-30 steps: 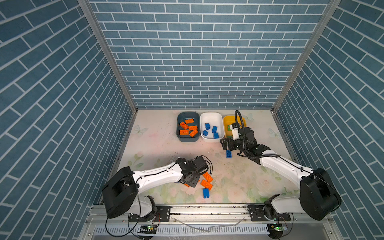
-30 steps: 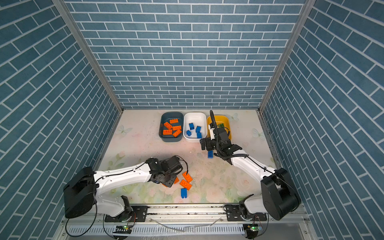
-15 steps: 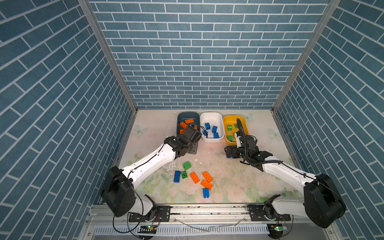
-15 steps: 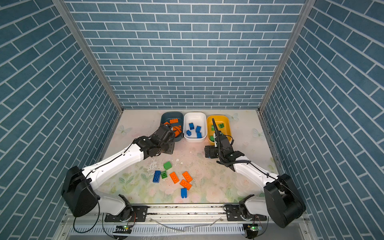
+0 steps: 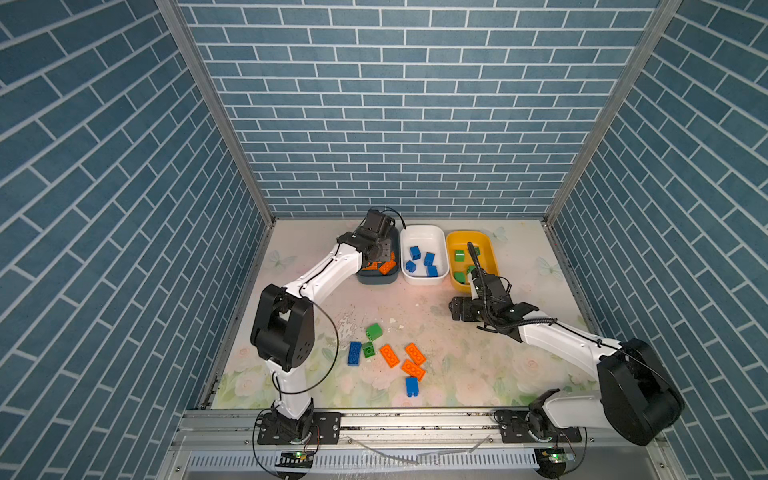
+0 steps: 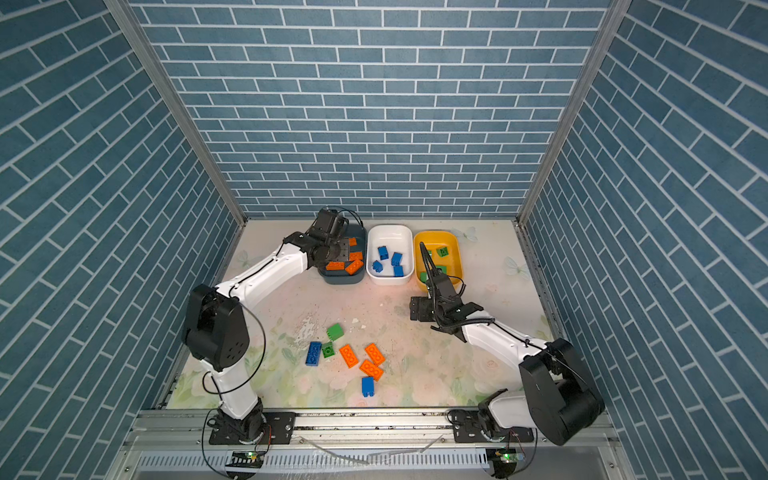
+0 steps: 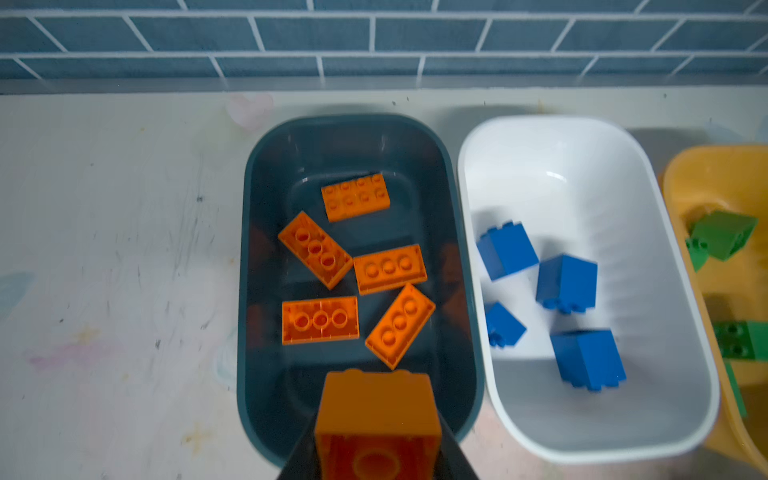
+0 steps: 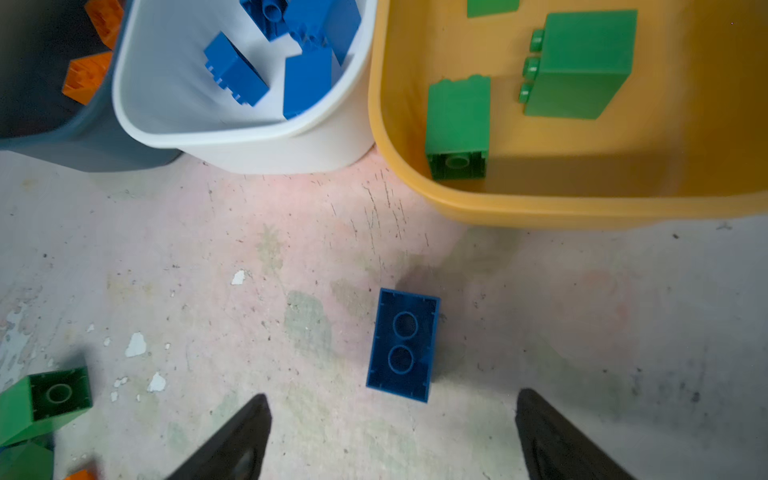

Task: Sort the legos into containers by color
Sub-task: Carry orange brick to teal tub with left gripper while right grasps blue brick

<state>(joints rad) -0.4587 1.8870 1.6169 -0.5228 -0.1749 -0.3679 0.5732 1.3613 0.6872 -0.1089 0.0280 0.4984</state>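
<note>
pale flower-printed table point(image 5: 478, 361), scuffed and flaking near its middle. along the far edge, side by side, stand a dark teal tub point(image 5: 376, 280), a white tub point(image 5: 424, 235) and a yellow tub point(image 5: 461, 237). toward the front edge, left of centre, lies a loose cluster: three orange flat bricks point(image 5: 389, 355) point(image 5: 415, 353) point(image 5: 413, 370), two green blocks point(image 5: 374, 331) point(image 5: 368, 350) and two blue bricks point(image 5: 354, 353) point(image 5: 412, 387). another blue brick point(image 8: 403, 345) lies studs-down near the yellow tub's front.

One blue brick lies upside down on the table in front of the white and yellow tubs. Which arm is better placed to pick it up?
Right. The right gripper hangs open close to that blue brick. The left gripper is shut on an orange brick above the dark teal tub.
</note>
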